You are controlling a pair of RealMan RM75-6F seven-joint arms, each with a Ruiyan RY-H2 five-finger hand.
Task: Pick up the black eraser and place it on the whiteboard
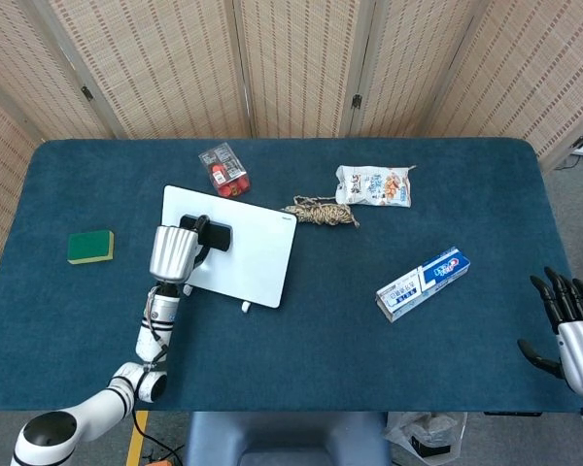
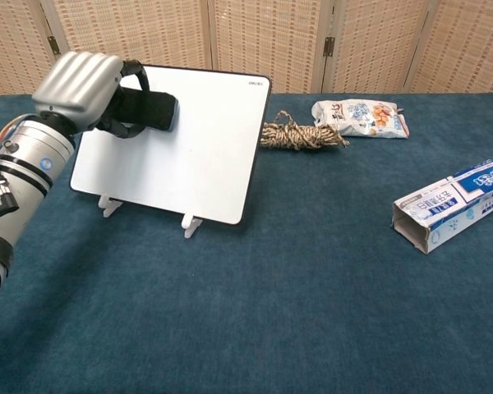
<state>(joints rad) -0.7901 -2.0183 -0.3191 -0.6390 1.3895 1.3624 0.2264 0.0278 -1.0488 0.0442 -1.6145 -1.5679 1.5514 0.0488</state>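
My left hand [image 1: 175, 252] [image 2: 84, 89] grips the black eraser [image 1: 216, 235] [image 2: 152, 112] and holds it in front of the upper left part of the white whiteboard [image 1: 253, 254] [image 2: 197, 156], which leans on small feet on the blue table. Whether the eraser touches the board I cannot tell. My right hand [image 1: 569, 325] hangs at the table's front right corner with its fingers spread and nothing in it; the chest view does not show it.
A green sponge [image 1: 89, 246] lies left of the board. A red packet [image 1: 223, 170], a rope bundle [image 1: 321, 211] [image 2: 300, 135] and a snack bag [image 1: 373, 184] [image 2: 360, 117] lie behind it. A toothpaste box [image 1: 423, 282] [image 2: 453, 203] lies to the right.
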